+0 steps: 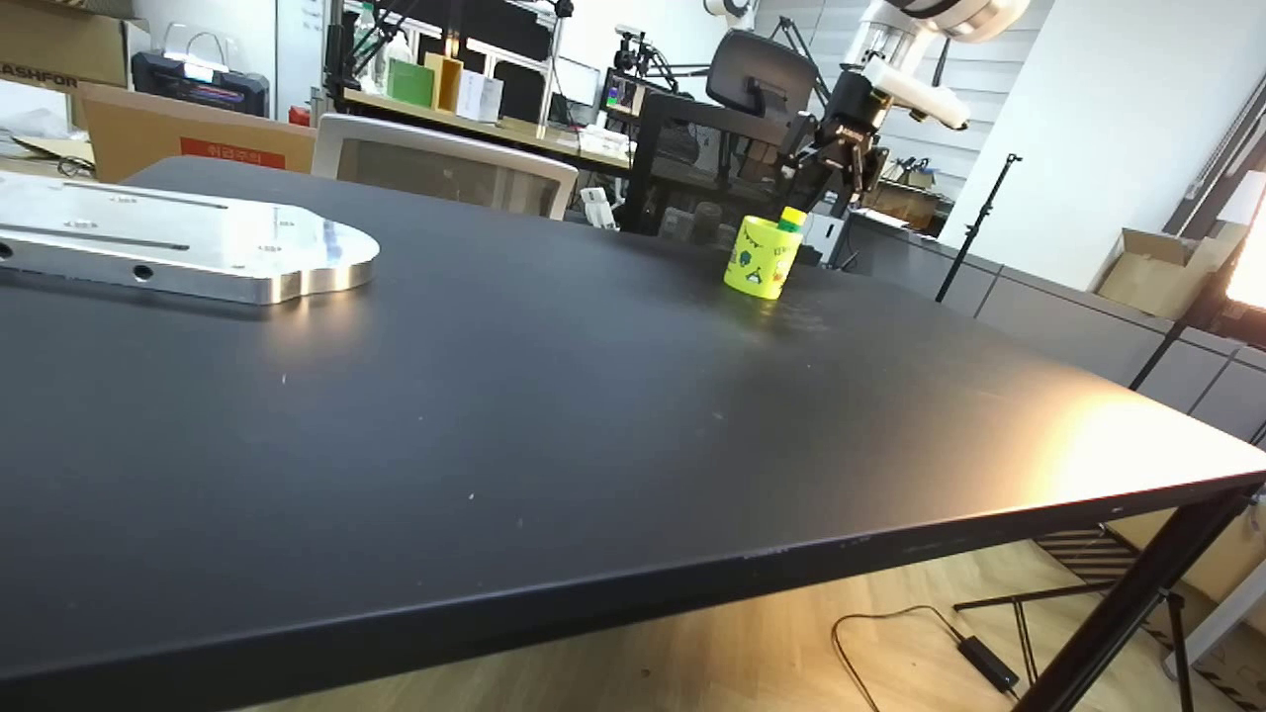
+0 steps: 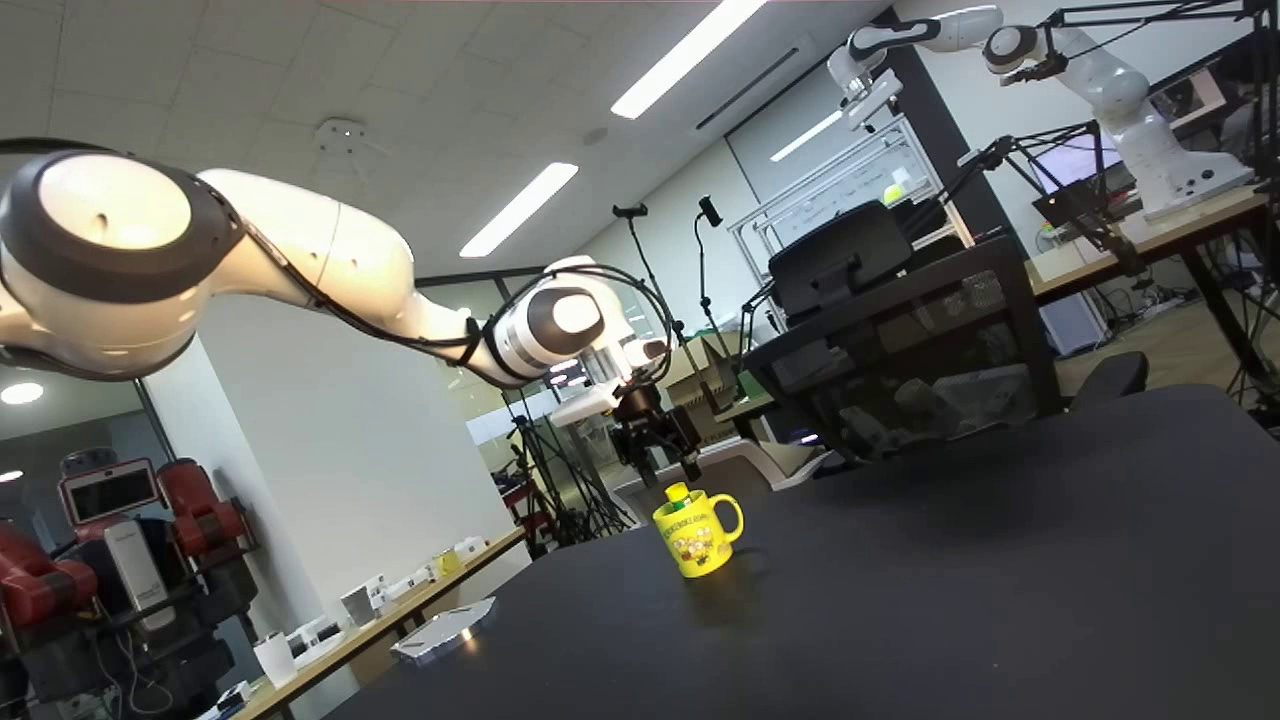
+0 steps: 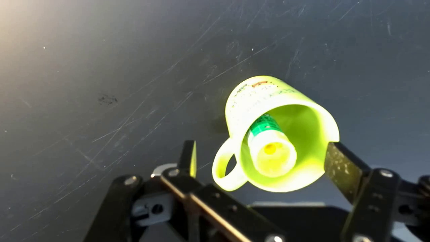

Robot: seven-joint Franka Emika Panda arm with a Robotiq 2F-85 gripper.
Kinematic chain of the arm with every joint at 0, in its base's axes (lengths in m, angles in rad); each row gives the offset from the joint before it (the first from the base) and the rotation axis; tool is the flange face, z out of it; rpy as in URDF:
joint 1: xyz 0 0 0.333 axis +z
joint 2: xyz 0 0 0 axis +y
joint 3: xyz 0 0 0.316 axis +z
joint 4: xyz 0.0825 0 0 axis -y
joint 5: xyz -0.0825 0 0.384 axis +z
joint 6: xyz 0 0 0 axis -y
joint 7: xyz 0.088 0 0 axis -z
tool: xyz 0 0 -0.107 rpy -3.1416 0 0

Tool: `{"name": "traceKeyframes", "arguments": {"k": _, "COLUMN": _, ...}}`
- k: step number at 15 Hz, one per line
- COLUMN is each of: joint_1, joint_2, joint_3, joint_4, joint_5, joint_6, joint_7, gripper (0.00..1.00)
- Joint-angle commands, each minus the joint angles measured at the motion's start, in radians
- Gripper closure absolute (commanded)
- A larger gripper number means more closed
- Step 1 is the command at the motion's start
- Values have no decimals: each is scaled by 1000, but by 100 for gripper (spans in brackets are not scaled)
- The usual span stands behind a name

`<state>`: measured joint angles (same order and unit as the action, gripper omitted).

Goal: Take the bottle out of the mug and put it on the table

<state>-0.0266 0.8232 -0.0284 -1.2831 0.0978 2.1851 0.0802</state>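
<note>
Nearest us, the gripper [image 3: 260, 154] hangs over the yellow mug [image 3: 262, 97], jaws wide apart and empty. The bottle [image 3: 270, 143] stands in the mug, seen between the jaws but below them, long axis roughly upright, cap [image 3: 273, 159] toward us; any lean we can't judge well.

Printed mug [image 3: 254, 100] is yellow, bottle [image 3: 271, 146] green and yellow.
</note>
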Motion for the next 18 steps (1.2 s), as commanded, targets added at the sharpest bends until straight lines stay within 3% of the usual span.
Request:
{"name": "traceKeyframes", "arguments": {"k": 1, "joint_1": 0, "joint_2": 28, "joint_3": 5, "joint_4": 24, "joint_5": 6, "joint_6": 15, "joint_7": 38, "gripper": 31}}
{"name": "traceKeyframes", "arguments": {"k": 9, "joint_1": 2, "joint_2": 46, "joint_3": 14, "joint_4": 10, "joint_5": 9, "joint_6": 44, "joint_7": 35, "gripper": 87}}
{"name": "traceKeyframes", "arguments": {"k": 14, "joint_1": 1, "joint_2": -8, "joint_3": 17, "joint_4": -11, "joint_5": 8, "joint_6": 40, "joint_7": 25, "gripper": 93}}
{"name": "traceKeyframes", "arguments": {"k": 18, "joint_1": -2, "joint_2": -85, "joint_3": 17, "joint_4": -51, "joint_5": 6, "joint_6": 43, "joint_7": 15, "gripper": 92}}
